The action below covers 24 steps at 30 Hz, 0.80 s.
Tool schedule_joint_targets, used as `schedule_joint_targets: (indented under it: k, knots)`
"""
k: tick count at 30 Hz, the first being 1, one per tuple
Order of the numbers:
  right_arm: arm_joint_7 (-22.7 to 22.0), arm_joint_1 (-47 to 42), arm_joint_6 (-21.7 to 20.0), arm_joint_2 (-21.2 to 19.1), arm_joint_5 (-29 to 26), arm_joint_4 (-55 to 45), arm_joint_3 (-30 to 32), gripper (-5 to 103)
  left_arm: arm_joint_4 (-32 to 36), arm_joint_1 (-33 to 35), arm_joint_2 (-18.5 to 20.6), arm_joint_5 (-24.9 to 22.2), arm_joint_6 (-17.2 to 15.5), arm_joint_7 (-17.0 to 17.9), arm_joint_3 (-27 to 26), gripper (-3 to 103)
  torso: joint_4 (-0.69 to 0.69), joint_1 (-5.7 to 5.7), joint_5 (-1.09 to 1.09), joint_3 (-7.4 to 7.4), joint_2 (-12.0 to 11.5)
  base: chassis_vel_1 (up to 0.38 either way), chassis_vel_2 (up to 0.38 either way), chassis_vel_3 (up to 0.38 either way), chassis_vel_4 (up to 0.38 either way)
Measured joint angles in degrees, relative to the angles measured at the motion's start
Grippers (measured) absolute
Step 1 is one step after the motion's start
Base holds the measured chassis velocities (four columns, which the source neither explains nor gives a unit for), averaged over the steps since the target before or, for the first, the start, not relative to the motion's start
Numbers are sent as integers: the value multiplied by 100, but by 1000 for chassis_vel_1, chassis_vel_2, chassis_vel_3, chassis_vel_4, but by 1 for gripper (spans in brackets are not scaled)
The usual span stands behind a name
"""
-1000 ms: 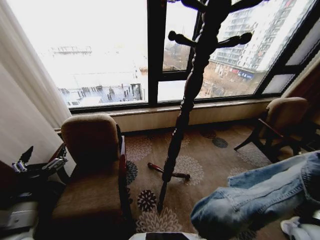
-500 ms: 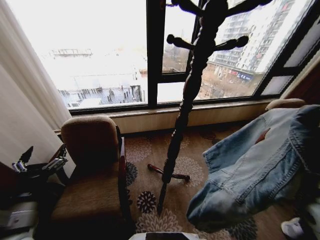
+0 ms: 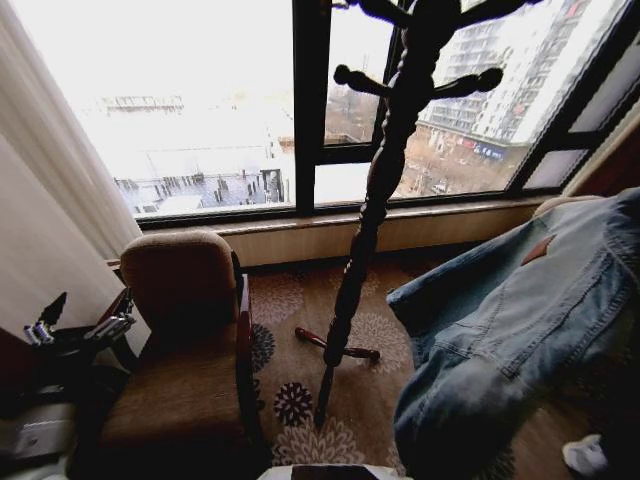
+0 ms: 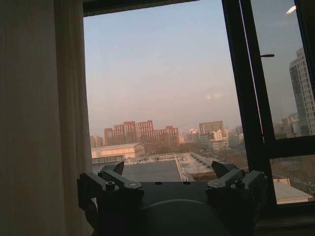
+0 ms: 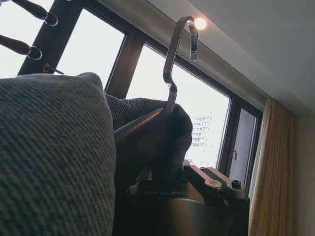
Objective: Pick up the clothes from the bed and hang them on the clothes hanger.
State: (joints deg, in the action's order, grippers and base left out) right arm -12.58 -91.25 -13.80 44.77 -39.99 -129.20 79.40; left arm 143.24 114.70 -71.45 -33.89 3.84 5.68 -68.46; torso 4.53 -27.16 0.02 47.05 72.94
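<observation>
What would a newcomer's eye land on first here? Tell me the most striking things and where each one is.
First, the light blue denim jacket held up at the right of the head view, on a hanger whose metal hook rises above the right tool. Next, the tall dark turned-wood coat stand at centre before the bright window. The left tool sits low at the left, open, beside a brown armchair.

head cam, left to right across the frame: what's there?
curtain → left gripper, parked low beside it → brown armchair → dark wooden coat stand → denim jacket, held up at the right edge
</observation>
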Motion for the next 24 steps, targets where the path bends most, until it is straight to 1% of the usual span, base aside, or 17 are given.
schedule_joint_targets:
  k: [1,3,4,5,6,8,9,12,14,15,19,20,22,23,24]
  knots:
    - [0,0,0,0,0,0,0,20,0,0,0,0,0,0,0,100,0,0,0,0,0,0,0,0,0]
    - [176,245,-1,-396,-1,193,-140,20,0,0,0,0,-1,0,0,100,-1,-1,-1,1,0,0,0,0,0]
    - [292,447,13,-623,49,267,-321,20,0,0,1,0,-1,0,0,100,-3,-2,-2,1,0,0,0,0,0]
    - [292,447,13,-623,49,267,-321,20,0,0,1,0,-1,0,0,100,-3,-2,-2,1,0,0,0,0,0]
    - [351,657,31,-812,149,286,-582,20,0,0,0,0,-1,0,0,100,-3,-2,-3,1,0,0,0,0,0]
    - [383,979,42,-993,281,265,-1085,20,0,0,0,0,-1,0,0,100,-2,-2,-5,1,0,0,0,0,0]
    - [383,979,42,-993,281,265,-1085,20,0,0,0,0,-1,0,0,100,-2,-2,-5,1,0,0,0,0,0]
    - [397,1632,20,-1216,523,233,-2212,20,0,0,0,0,-2,0,0,100,-3,-1,-2,1,0,0,0,0,0]
    - [394,2004,-6,-1318,618,258,-2677,20,0,0,1,0,-2,0,0,100,-3,-2,-3,1,0,0,0,0,0]
    - [394,2004,-6,-1318,618,258,-2677,20,0,0,1,0,-2,0,0,100,-3,-2,-3,1,0,0,0,0,0]
    - [413,2937,-19,-1682,698,463,-3600,20,0,0,0,0,-2,0,0,100,-1,-2,-4,1,0,0,0,0,0]
    - [413,2937,-19,-1682,698,463,-3600,20,0,0,0,0,-2,0,0,100,-1,-2,-4,1,0,0,0,0,0]
    - [414,3457,-33,-1861,673,559,-4150,20,0,0,1,0,-1,0,0,100,-2,-2,-4,1,0,0,0,0,0]
    - [414,3457,-33,-1861,673,559,-4150,20,0,0,1,0,-1,0,0,100,-2,-2,-4,1,0,0,0,0,0]
    - [416,3906,-48,-1982,655,631,-4658,20,0,0,0,0,-1,0,0,100,-4,-2,-3,1,0,0,0,0,0]
